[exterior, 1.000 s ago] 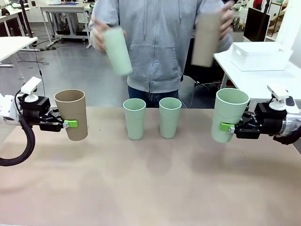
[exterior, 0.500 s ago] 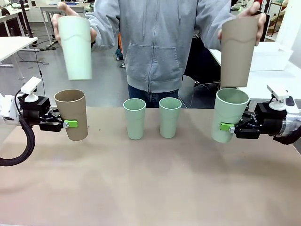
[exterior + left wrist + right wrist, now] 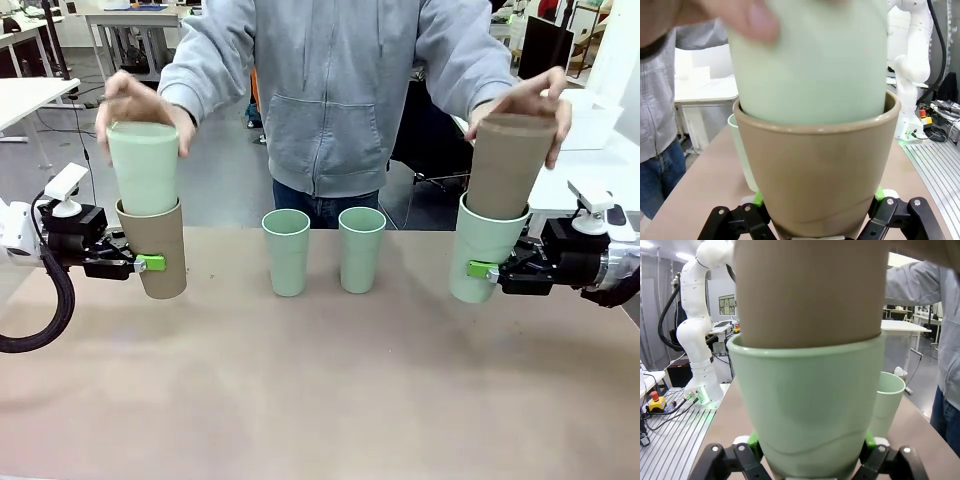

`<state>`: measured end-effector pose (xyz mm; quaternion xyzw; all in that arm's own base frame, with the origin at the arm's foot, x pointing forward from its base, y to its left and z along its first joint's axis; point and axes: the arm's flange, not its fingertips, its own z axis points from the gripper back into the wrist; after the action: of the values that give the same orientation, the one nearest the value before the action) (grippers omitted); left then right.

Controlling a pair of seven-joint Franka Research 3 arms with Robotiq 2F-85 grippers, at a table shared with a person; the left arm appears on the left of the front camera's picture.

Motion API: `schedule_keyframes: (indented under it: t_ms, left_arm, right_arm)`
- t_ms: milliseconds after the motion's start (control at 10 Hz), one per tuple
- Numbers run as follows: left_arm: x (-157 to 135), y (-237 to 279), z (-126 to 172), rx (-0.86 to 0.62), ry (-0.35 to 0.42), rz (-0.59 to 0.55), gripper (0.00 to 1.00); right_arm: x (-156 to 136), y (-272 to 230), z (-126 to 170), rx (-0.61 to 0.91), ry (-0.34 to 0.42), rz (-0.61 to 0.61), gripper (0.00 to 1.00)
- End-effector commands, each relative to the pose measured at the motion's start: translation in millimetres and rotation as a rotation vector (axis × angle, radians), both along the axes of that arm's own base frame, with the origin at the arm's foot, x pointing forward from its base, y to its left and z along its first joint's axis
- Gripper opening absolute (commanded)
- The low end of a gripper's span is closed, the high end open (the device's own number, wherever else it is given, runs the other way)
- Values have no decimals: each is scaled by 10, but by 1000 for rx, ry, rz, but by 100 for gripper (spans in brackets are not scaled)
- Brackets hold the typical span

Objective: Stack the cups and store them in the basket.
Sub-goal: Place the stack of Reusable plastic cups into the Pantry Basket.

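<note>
Cups: tan cup was pinched by left claw, a hand holding mint cup part-nested in it | right claw pinched second mint cup, other hand nesting second tan cup | two spare mint cups stood apart mid-desk | basket sat on far side table.

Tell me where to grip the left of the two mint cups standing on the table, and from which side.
Take the left mint cup around its upper wall, coming in level from its left. It stands upright, mouth up, tapering downward. The other mint cup stands close on its right, so a front-to-back pinch likely fits best.
</note>
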<state>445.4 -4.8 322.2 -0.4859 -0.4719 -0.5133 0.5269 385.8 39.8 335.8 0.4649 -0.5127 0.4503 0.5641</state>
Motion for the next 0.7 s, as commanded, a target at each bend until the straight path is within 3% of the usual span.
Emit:
schedule_keyframes:
  t_ms: [0,600]
  left_arm:
    - [13,5,35,-2,-9,-1,85]
    - [13,5,35,-2,-9,-1,85]
  right_arm:
    - [0,5,23,1,-6,2,84]
    - [0,5,23,1,-6,2,84]
